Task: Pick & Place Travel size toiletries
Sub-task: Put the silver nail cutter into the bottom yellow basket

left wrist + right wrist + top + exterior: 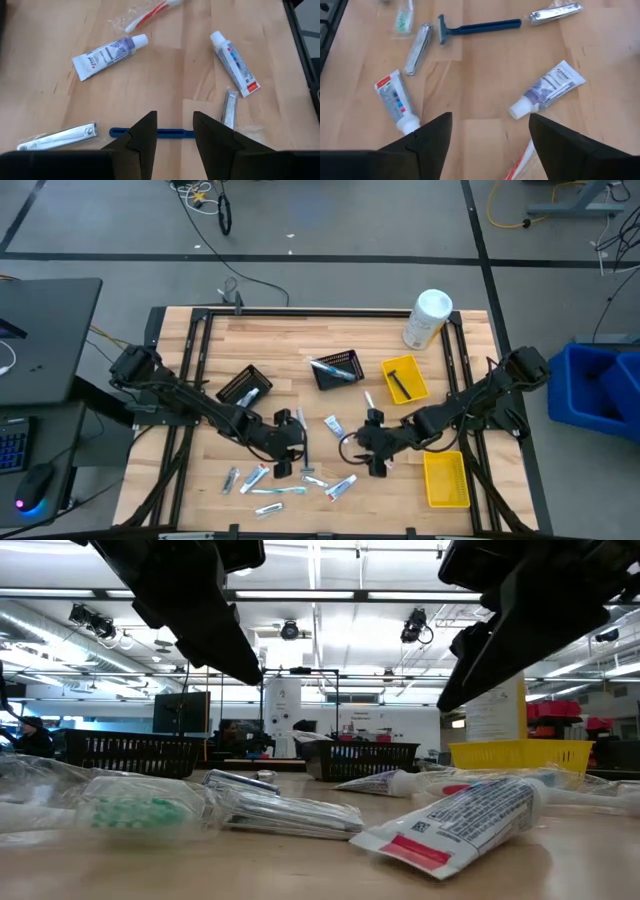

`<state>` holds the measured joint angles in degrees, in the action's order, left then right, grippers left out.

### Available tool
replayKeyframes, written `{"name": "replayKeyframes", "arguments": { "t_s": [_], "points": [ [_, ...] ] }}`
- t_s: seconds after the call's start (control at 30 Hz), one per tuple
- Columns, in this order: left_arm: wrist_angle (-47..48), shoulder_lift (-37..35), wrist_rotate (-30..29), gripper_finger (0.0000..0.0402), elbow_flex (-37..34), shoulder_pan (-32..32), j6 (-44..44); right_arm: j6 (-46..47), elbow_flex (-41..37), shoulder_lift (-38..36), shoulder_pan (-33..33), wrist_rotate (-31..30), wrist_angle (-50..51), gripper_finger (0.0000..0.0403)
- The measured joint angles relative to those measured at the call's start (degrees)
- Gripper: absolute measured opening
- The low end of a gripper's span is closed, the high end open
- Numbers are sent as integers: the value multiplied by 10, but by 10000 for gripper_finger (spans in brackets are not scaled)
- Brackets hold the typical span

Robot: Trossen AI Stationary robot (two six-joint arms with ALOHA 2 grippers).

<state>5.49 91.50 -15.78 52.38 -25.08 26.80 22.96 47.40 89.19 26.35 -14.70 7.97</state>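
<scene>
The left gripper point(172, 137) is held open directly over the blue razor point(150, 133), whose handle lies between the fingers. The razor is judged light, stiff and slim, best pinched mid-handle. The right gripper point(490, 135) is spread open, a toothpaste tube point(550, 90) lying just ahead.
</scene>
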Motion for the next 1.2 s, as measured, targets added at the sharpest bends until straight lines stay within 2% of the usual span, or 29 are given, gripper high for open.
{"name": "replayKeyframes", "arguments": {
  "t_s": [0.2, 0.37, 0.73, 1.2],
  "points": [
    [-29, 0, 14, 134, 0, -9, 27, -4, 0, 0, 0, -1, -12, 293],
    [-45, 8, 13, 131, 0, -19, 26, -5, 0, 13, 0, 13, -50, 287],
    [-61, 16, -5, 130, 1, -63, 49, -14, 0, 80, 28, 10, -219, 277],
    [-63, 16, -130, 130, 0, -141, 71, 23, 3, 171, 62, -19, -362, 262]
  ]
}}
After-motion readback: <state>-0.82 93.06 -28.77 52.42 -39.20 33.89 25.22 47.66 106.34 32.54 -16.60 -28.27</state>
